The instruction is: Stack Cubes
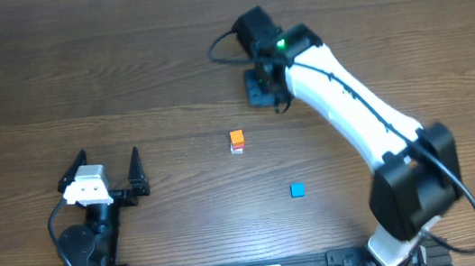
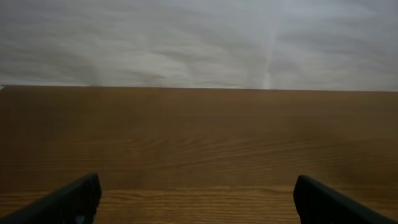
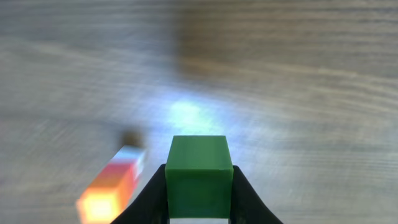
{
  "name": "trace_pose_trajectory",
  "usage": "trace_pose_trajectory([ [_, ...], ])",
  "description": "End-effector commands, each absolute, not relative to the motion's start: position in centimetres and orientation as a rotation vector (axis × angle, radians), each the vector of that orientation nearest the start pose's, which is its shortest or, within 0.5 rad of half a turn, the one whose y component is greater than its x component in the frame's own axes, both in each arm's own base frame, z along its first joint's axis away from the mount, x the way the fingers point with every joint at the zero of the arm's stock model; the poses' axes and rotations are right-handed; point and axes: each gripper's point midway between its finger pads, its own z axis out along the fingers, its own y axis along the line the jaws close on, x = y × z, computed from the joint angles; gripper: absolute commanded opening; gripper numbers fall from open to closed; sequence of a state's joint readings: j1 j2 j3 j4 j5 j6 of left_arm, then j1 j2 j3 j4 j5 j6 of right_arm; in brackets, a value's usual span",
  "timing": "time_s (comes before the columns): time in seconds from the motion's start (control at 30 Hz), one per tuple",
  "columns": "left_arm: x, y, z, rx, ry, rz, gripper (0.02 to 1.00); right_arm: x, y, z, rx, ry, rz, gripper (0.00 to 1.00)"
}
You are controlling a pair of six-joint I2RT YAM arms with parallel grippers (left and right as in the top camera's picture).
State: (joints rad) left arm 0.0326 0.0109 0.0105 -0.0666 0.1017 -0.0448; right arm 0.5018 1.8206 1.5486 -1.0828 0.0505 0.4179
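Right pincer [image 3: 199,200] clamped on the green cube's [image 3: 199,167] flat sides, up off the tabletop [image 3: 298,93] near the orange cube [image 3: 111,185], which looks light, rigid, maybe slick, so grip mid-face; left pincer [image 1: 105,158] gapes wide.

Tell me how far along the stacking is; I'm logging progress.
Done: the orange cube looks already stacked on a paler cube. In hand: the right hand grips the green cube near that stack. Left: place green on top, then the blue cube, loose on the table.
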Motion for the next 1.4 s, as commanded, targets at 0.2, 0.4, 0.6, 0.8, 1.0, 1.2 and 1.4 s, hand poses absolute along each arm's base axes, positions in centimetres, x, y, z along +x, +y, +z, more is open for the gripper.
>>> trace_pose_trajectory([
  [0.2, 24.6, -1.0, 15.8, 0.03, 1.64, -0.086, 1.0, 29.6, 23.7, 14.3, -0.157, 2.907, 0.115, 0.064],
  [0.4, 24.6, -1.0, 15.8, 0.03, 1.64, -0.086, 1.0, 28.5, 25.1, 14.2, -0.14, 2.915, 0.129, 0.066],
  [0.6, 24.6, -1.0, 15.8, 0.03, 1.64, -0.086, 1.0, 27.7, 25.3, 12.5, -0.085, 2.969, 0.08, 0.056],
  [0.8, 24.6, -1.0, 15.8, 0.03, 1.64, -0.086, 1.0, 27.6, 25.3, 11.3, -0.073, 3.003, 0.05, 0.056],
  [1.0, 24.6, -1.0, 15.8, 0.03, 1.64, -0.086, 1.0, 27.9, 25.4, 10.6, -0.072, 3.005, 0.033, 0.056],
  [1.2, 24.6, -1.0, 15.8, 0.03, 1.64, -0.086, 1.0, 28.0, 25.6, 9.8, -0.073, 3.014, 0.021, 0.058],
  [1.4, 24.6, -1.0, 15.8, 0.03, 1.64, -0.086, 1.0, 28.1, 25.5, 9.5, -0.071, 3.021, 0.012, 0.058],
])
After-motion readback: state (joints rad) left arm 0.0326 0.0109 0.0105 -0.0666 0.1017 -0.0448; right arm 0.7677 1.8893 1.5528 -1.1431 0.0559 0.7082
